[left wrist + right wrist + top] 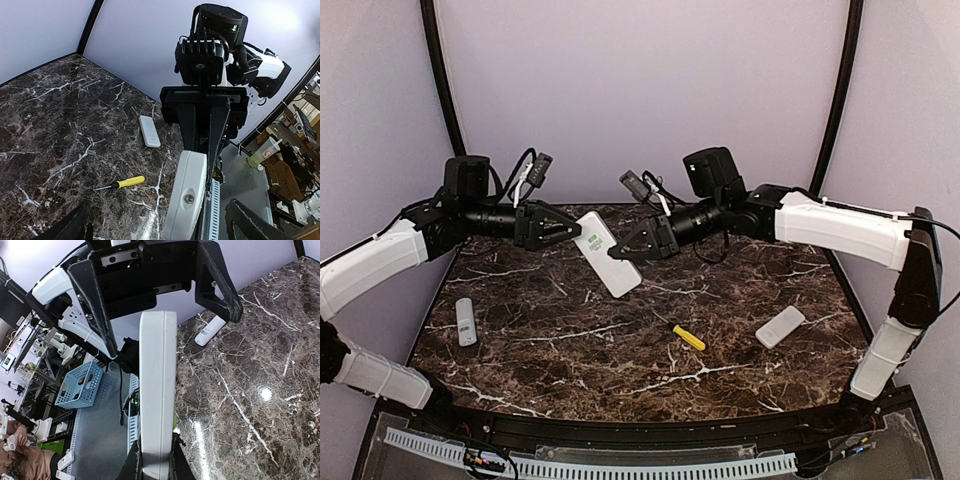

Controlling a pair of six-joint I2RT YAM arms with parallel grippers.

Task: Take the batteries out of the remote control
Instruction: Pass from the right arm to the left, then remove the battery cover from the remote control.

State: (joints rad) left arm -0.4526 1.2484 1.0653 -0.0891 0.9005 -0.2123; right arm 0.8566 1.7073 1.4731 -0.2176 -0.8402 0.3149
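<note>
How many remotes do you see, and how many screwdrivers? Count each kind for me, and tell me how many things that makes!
Remotes: 3 (held remote, left remote, right remote)
Screwdrivers: 1 (yellow screwdriver)
Total: 4

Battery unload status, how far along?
Done: the long white plastic remote is up off the dark marble table, clamped in the right gripper. In hand: the open left gripper sits at its far end, not closed on it. Left: no batteries show anywhere; two other white remotes lie on the table.
</note>
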